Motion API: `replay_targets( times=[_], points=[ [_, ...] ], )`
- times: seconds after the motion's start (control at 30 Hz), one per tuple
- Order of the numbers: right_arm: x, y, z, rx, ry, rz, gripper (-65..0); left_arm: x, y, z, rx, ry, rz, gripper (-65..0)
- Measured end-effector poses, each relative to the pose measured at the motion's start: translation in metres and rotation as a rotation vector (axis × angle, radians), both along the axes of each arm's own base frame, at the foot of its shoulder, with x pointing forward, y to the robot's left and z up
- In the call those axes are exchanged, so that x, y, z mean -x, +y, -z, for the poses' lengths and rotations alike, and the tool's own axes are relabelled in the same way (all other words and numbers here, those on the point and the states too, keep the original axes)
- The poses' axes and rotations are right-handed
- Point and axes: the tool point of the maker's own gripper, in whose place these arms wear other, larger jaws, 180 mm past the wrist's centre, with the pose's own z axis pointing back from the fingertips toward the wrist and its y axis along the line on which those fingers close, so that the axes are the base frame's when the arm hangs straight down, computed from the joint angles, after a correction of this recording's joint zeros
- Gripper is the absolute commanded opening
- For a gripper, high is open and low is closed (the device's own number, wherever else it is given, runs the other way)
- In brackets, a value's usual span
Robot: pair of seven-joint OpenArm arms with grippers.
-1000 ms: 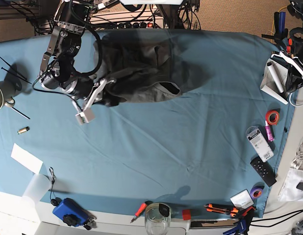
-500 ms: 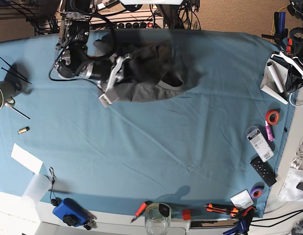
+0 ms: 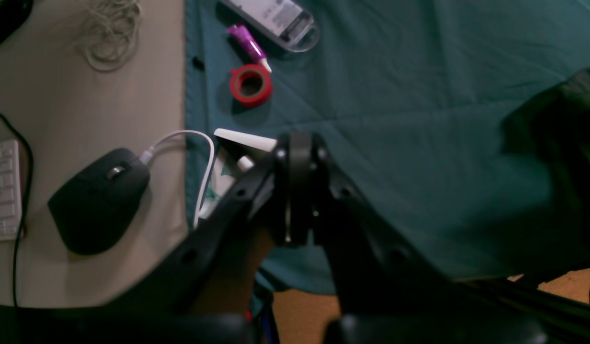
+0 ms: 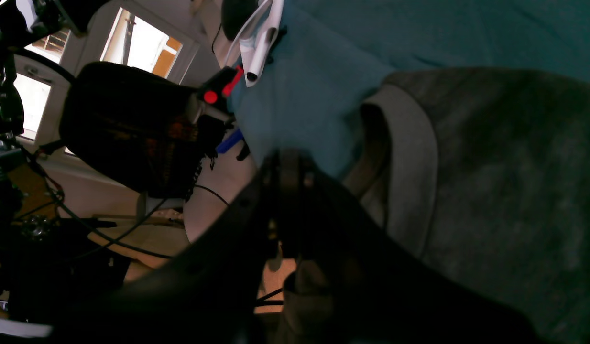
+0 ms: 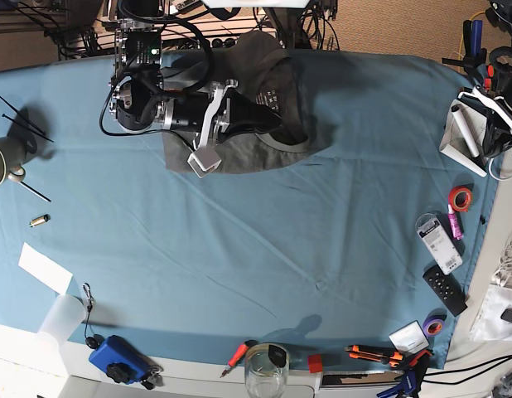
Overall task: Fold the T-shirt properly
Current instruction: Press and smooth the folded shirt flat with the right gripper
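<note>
The dark grey T-shirt (image 5: pixel 248 157) lies bunched at the back middle of the teal table cloth (image 5: pixel 264 249), its ribbed collar (image 4: pixel 405 157) facing right. My right arm reaches rightward across it. The right gripper (image 5: pixel 268 124) (image 4: pixel 285 165) is shut, and a fold of grey fabric shows between its finger bases. In the left wrist view the left gripper (image 3: pixel 300 143) is shut with nothing in it, hovering over the cloth's right edge. The T-shirt (image 3: pixel 572 134) is a dark mass far from it. The left arm shows in part at the right edge of the base view.
A mug (image 5: pixel 1 162) and a white paper (image 5: pixel 45 268) sit at the left. Red tape (image 5: pixel 461 197), a remote (image 5: pixel 445 290) and a white stand (image 5: pixel 467 133) line the right edge. A glass jar (image 5: pixel 266 373) and tools sit along the front. A mouse (image 3: pixel 99 198) lies off the cloth.
My right arm has swung from the shirt's left side up and rightward across it. The shirt reaches farther back, its right edge about where it was and fabric raised at the back.
</note>
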Motion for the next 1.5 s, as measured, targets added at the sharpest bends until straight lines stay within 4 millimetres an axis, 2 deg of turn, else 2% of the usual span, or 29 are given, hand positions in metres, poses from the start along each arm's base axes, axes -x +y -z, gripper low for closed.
replay_targets(
  times=[0.07,0.2,0.27,0.5,0.6,0.73,0.77,0.83,0.93,1.1,1.23,1.3,1.43,1.5],
  points=[
    [0.0,-0.002,0.006,0.033,0.001,0.0,-65.0,0.0,0.0,0.0,0.0,0.0,0.0,-65.0],
    [0.002,-0.02,0.043,0.27,0.013,-0.004,-65.0,0.0,0.0,0.0,0.0,0.0,0.0,-65.0],
    [0.002,-0.029,0.056,0.358,0.017,-0.005,-65.0,0.0,0.0,0.0,0.0,0.0,0.0,-65.0],
    [0.001,-0.035,0.067,0.401,0.03,0.002,-65.0,0.0,0.0,0.0,0.0,0.0,0.0,-65.0],
    [0.003,-0.026,0.056,0.319,0.038,-0.002,-65.0,0.0,0.0,0.0,0.0,0.0,0.0,-65.0],
    [-0.001,-0.004,0.001,0.061,-0.032,-0.003,-65.0,0.0,0.0,0.0,0.0,0.001,0.0,-65.0],
    [-0.003,-0.002,-0.008,0.043,-0.057,-0.001,-65.0,0.0,0.0,0.0,0.0,0.001,0.0,-65.0],
    [-0.005,-0.004,-0.012,0.051,-0.08,0.003,-65.0,0.0,0.0,0.0,0.0,0.001,0.0,-65.0],
    [-0.007,-0.024,-0.005,0.076,-0.056,0.074,-65.0,0.0,0.0,0.0,0.0,0.0,0.0,-65.0],
    [-0.033,-0.088,-0.008,0.126,-0.077,0.299,-65.0,0.0,0.0,0.0,0.0,0.0,0.0,-65.0],
    [-0.037,-0.128,0.001,0.207,-0.065,0.416,-65.0,0.0,0.0,0.0,0.0,0.001,0.0,-65.0],
    [-0.036,-0.133,0.011,0.218,-0.031,0.425,-65.0,0.0,0.0,0.0,0.0,0.0,0.0,-65.0],
    [-0.028,-0.129,0.042,0.196,0.088,0.407,-65.0,0.0,0.0,0.0,0.0,0.0,0.0,-65.0],
    [-0.031,-0.129,0.049,0.178,0.119,0.414,-65.0,0.0,0.0,0.0,0.0,0.0,0.0,-65.0]
  ],
)
